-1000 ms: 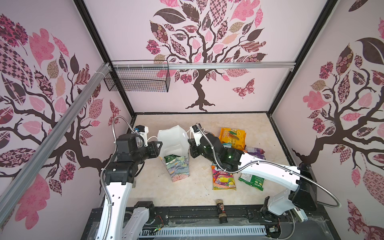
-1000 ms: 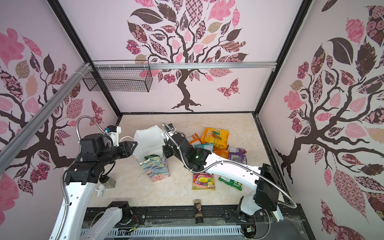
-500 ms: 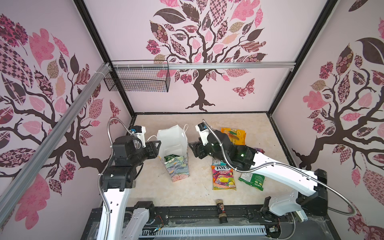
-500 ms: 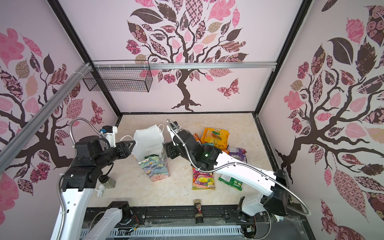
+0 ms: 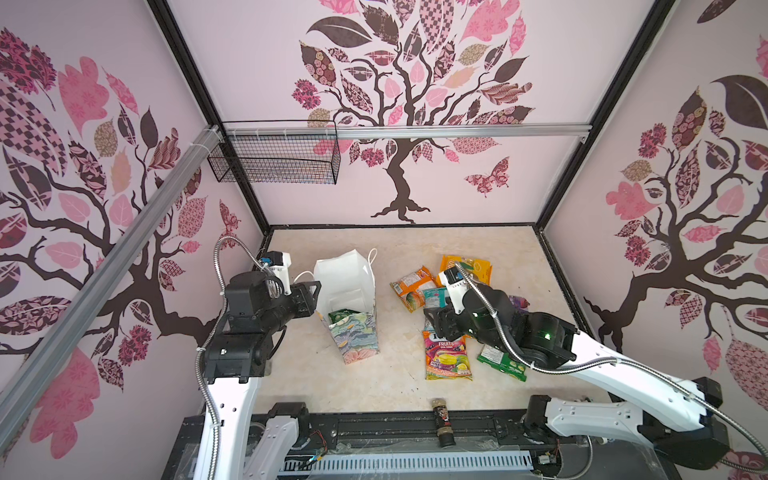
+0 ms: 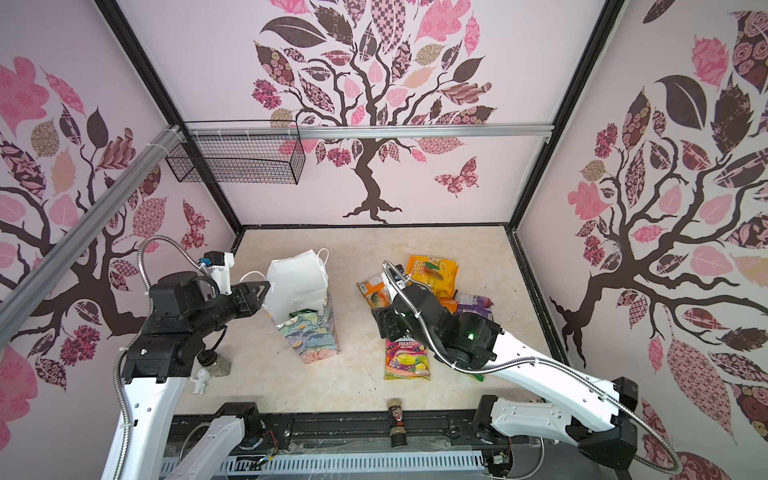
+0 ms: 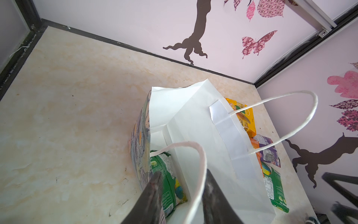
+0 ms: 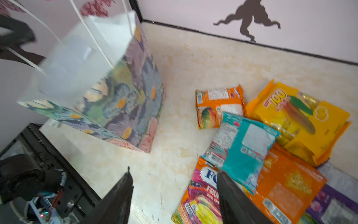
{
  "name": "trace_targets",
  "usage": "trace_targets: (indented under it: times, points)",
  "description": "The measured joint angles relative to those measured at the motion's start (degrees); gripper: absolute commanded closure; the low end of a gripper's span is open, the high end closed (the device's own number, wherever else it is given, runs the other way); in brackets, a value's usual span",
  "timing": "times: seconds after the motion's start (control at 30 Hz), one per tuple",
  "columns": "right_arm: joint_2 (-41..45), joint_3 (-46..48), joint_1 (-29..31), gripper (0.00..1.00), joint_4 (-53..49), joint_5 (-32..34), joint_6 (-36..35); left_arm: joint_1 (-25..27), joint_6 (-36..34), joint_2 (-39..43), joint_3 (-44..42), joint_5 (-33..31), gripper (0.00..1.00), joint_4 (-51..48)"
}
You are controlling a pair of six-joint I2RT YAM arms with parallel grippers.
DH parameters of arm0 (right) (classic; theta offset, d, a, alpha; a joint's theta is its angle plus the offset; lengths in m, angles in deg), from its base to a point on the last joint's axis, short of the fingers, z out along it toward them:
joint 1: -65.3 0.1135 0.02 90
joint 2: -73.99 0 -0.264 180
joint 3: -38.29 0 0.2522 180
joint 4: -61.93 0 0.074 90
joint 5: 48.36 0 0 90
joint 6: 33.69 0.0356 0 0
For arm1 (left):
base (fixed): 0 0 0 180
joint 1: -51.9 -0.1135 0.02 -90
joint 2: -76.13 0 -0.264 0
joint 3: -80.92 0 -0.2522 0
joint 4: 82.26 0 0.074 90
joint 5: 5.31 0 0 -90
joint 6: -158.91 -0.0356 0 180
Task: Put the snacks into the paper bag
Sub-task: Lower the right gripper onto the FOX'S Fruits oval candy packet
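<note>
A small dark round bottle (image 5: 441, 417) lies at the near edge of the pale stone-look table (image 5: 374, 386). A bit farther in, on the right half, you see a flat pink and yellow plastic packet marked FOX'S (image 5: 446, 355). Just beside it lies a flat green packet (image 5: 500, 362), partly under your right arm.

Your right gripper (image 8: 174, 172) hangs over the top end of the pink and yellow packet. Its two fingers are wide apart and hold nothing.

Left of the middle stands the tall paper bag (image 5: 359, 343), flowery outside and white inside, with its mouth open. A second green packet (image 7: 166, 174) sits inside it. Your left gripper (image 7: 183, 172) is at the bag's left rim. Its fingers are a little apart and one white cord handle (image 7: 201, 155) runs between them. You cannot tell if they squeeze anything.

Past the right gripper, a teal packet (image 8: 246, 151) lies on the top of the pink and yellow packet and on a big orange packet (image 8: 286, 184). A purple packet (image 8: 333, 205) peeks out beside that one.

Farther back lie a small orange packet (image 8: 219, 104) and a big yellow packet (image 8: 302, 120), toward the far right corner. A black wire basket (image 5: 274, 164) hangs on the back wall.
</note>
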Motion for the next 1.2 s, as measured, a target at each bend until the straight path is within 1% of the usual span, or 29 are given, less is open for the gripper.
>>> trace_targets:
  times: [0.13, 0.27, 0.43, 0.7, 1.0, 1.2]
  points:
    - [4.63, 7.96, -1.4, 0.3, -3.76, 0.33, 4.46, 0.0, -0.57, -0.92, 0.11, 0.0, 0.64, -0.04]
    - [8.87, 14.43, -1.7, 0.3, -5.46, 0.37, 9.81, 0.0, -1.27, -1.7, 0.11, -0.02, 0.64, -0.07]
    - [11.98, 22.77, -1.7, 0.32, -5.16, 0.15, 16.57, 0.0, -1.7, -1.53, 0.11, -0.09, 0.64, -0.07]
    - [16.17, 33.2, -1.7, 0.32, -2.21, -0.11, 25.42, 0.0, -2.49, -1.55, 0.11, -0.83, 0.64, -0.07]
    - [17.51, 39.28, -1.7, 0.3, 1.9, -2.49, 30.51, 0.0, -2.73, -1.64, 0.11, -0.72, 0.64, -0.17]
    - [16.2, 41.31, -1.7, 0.28, 4.55, -3.96, 30.88, 0.0, -2.71, -1.64, 0.11, -0.68, 0.64, -0.13]
